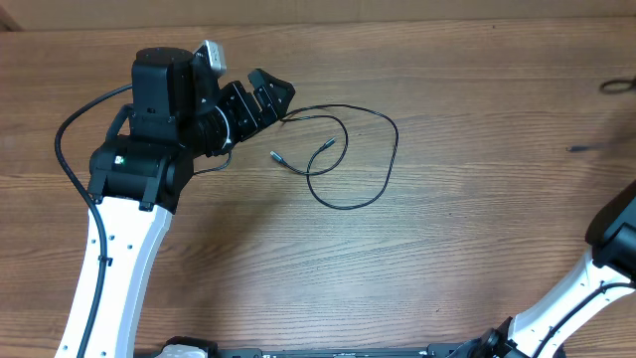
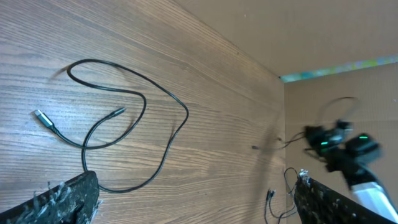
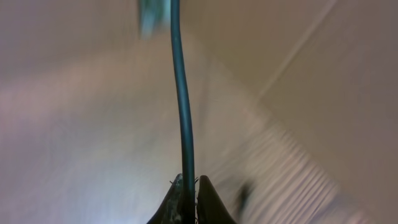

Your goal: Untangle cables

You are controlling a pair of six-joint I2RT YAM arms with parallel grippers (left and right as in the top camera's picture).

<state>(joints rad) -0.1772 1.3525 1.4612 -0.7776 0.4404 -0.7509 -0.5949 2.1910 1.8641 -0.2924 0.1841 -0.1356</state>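
One thin black cable (image 1: 350, 149) lies in loose loops on the wooden table, its two silvery plug tips (image 1: 275, 155) near the middle-left. It also shows in the left wrist view (image 2: 143, 106). My left gripper (image 1: 266, 99) hovers at that cable's left end, jaws wide open (image 2: 199, 208) and empty. My right gripper (image 3: 189, 186) is shut on the second black cable (image 3: 180, 93), which runs straight up from the fingertips. That cable shows as a blurred dark streak at the overhead view's far right (image 1: 616, 87).
The right arm (image 1: 618, 239) stands at the table's right edge and appears far off in the left wrist view (image 2: 342, 146). A cardboard wall (image 2: 348, 87) borders the far side of the table (image 1: 447, 249).
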